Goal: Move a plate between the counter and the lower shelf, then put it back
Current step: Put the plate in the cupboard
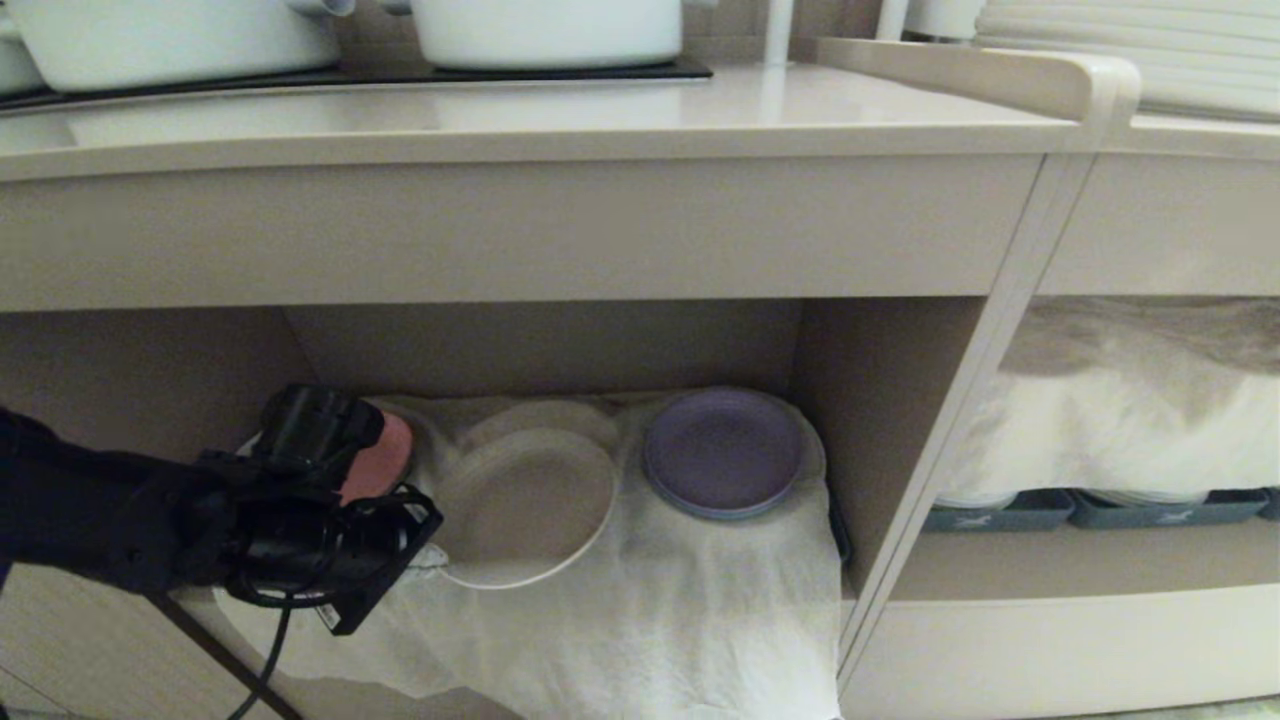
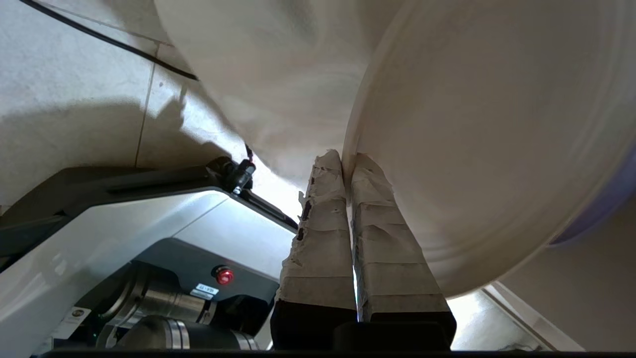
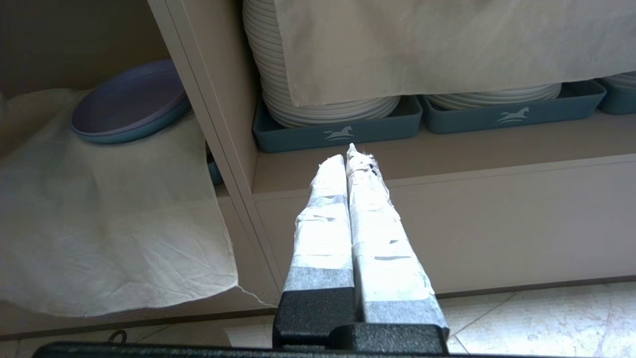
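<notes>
Left gripper [image 2: 348,161], tape-wrapped fingers pinched onto the rim of the small round matte cream plate [image 1: 525,505], tilted over the crumpled white cloth [image 1: 700,600] in the lower beige shelf niche [image 1: 540,345]. Matte purple plate [image 1: 722,450] just beside. Right gripper [image 3: 348,151] closed, empty, before the neighbouring niche.

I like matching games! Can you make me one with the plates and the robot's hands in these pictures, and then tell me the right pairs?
Things:
1. cream plate
2. purple plate
3. left gripper
4. right gripper

Descriptions:
A. shut on nothing, out in front of the blue trays
B. pinching a plate's rim
C. lying on the white cloth, by the niche's right wall
D. held by its edge inside the lower shelf

Pairs: 1-D, 2-C, 3-B, 4-A
</notes>
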Robot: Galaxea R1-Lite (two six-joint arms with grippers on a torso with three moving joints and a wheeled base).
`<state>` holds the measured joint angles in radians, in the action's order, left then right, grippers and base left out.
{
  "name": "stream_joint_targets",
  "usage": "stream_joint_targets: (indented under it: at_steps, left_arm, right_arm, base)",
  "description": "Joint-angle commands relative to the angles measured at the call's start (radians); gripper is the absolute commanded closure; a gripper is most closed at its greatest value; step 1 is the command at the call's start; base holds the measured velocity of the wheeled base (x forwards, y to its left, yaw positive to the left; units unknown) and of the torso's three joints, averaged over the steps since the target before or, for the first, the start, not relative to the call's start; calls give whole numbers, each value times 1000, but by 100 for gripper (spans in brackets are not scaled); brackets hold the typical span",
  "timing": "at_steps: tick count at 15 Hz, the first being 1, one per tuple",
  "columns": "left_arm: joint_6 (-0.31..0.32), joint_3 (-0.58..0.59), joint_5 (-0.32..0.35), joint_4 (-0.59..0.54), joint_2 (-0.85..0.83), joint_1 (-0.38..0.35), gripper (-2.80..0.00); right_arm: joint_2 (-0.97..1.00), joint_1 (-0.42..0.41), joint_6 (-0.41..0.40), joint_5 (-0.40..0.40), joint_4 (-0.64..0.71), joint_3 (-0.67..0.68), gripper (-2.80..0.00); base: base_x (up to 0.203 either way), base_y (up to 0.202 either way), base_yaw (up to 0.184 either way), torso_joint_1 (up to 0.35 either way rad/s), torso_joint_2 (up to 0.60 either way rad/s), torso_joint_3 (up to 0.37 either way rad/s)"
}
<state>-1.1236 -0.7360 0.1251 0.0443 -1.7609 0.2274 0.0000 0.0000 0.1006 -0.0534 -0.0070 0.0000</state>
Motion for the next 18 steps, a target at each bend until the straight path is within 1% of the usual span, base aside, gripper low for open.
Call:
stream_joint_targets:
  at_steps: [1, 6, 10, 13, 18]
  left_arm:
    - [-5, -9, 0, 1, -17, 0, 0]
    - [-5, -73, -10, 2, -74, 0, 0]
    - [-6, -124, -10, 2, -113, -18, 0]
    - [-7, -141, -9, 2, -135, -36, 0]
    - [-7, -165, -9, 3, -173, -43, 0]
  right_arm:
    - [0, 0, 1, 0, -1, 0, 0]
    - [0, 0, 1, 0, -1, 0, 0]
    - [0, 0, 1, 0, 0, 0, 0]
    - [0, 0, 1, 0, -1, 0, 0]
    - [0, 0, 1, 0, -1, 0, 0]
  base:
    - [0, 0, 0, 0, 0, 0]
    - [0, 0, 0, 0, 0, 0]
    - [0, 0, 0, 0, 0, 0]
    - [0, 0, 0, 0, 0, 0]
    - [0, 0, 0, 0, 0, 0]
